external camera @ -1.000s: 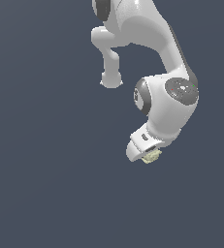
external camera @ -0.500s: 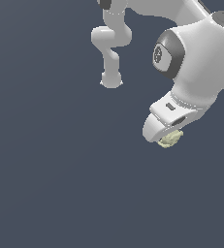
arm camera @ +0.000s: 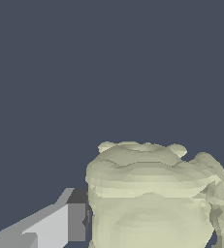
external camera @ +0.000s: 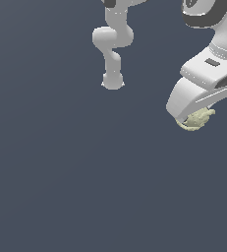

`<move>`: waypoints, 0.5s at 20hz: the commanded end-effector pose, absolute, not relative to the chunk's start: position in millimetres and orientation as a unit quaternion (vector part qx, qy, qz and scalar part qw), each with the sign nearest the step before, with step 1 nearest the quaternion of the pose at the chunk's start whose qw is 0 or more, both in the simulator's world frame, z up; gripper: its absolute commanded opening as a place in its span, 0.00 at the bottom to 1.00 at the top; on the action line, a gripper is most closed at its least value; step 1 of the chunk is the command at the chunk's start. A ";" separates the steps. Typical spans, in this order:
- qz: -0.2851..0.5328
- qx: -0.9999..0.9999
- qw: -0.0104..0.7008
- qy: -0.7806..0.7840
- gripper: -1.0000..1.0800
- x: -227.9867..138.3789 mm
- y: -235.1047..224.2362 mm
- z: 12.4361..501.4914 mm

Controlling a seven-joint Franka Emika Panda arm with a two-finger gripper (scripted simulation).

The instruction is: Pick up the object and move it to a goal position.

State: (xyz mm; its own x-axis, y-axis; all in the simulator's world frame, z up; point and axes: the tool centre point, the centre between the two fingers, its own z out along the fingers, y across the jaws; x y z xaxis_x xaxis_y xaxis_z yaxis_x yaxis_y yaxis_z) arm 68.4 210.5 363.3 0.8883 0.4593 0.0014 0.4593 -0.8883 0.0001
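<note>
The object [external camera: 197, 119] is a small pale yellow-green bumpy lump. It pokes out from under my white gripper [external camera: 191, 117] at the exterior view's right, well above the dark floor. The gripper is shut on it; the hand hides most of the fingers. In the wrist view the object [arm camera: 152, 198] fills the lower part of the picture, and one grey finger [arm camera: 60, 223] presses against its side. The other finger is hidden behind the lump.
The arm's white base and lower links [external camera: 113, 54] stand at the back middle of the exterior view. The dark grey floor [external camera: 61, 172] spreads all around.
My gripper has moved to the exterior view's right and closer to the camera with the object held in it. The arm now looks larger in the view.
</note>
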 end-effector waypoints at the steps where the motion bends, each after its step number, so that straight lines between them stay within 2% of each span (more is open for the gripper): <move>1: 0.000 -0.972 0.000 -0.236 0.00 67.2 216.1 380.5; 10: 0.000 -0.972 0.000 -0.236 0.00 67.0 226.7 412.6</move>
